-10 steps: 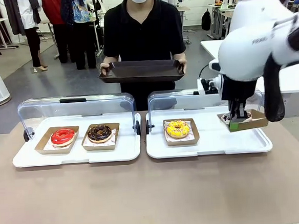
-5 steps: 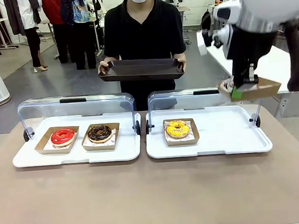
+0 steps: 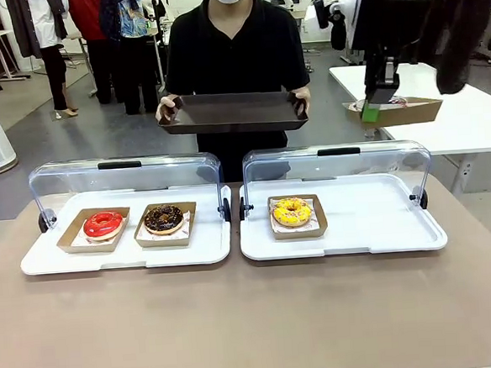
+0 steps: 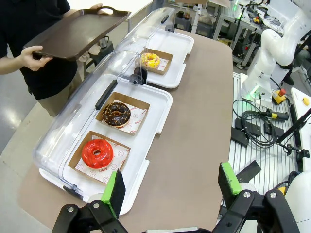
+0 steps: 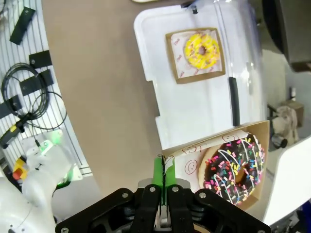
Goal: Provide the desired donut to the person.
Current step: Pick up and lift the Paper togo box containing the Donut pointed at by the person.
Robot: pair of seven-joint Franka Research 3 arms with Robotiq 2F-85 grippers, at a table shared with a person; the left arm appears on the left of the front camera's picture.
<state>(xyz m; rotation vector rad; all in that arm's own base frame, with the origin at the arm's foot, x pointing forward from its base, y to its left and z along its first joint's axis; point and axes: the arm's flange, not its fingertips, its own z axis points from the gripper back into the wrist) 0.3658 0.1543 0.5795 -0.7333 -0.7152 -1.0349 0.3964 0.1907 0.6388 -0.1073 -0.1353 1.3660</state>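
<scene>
- The chocolate sprinkle donut [image 5: 234,167] sits in a thin cardboard tray [image 5: 192,158]. It is light with soft icing, and I think the card may bend, so grip the rim only and keep it level.
- My right hand [image 5: 164,175] pinches the tray's corner. The donut is just beside the fingers, high over the table [image 3: 238,319], to the right of the brown serving tray [image 3: 232,113] that the person [image 3: 232,46] holds.
- My left hand [image 4: 172,184] is wide and empty.

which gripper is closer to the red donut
left. the left gripper hangs open off the end of the case where the red donut sits; the right gripper is raised past the other case, shut on a donut box
</scene>
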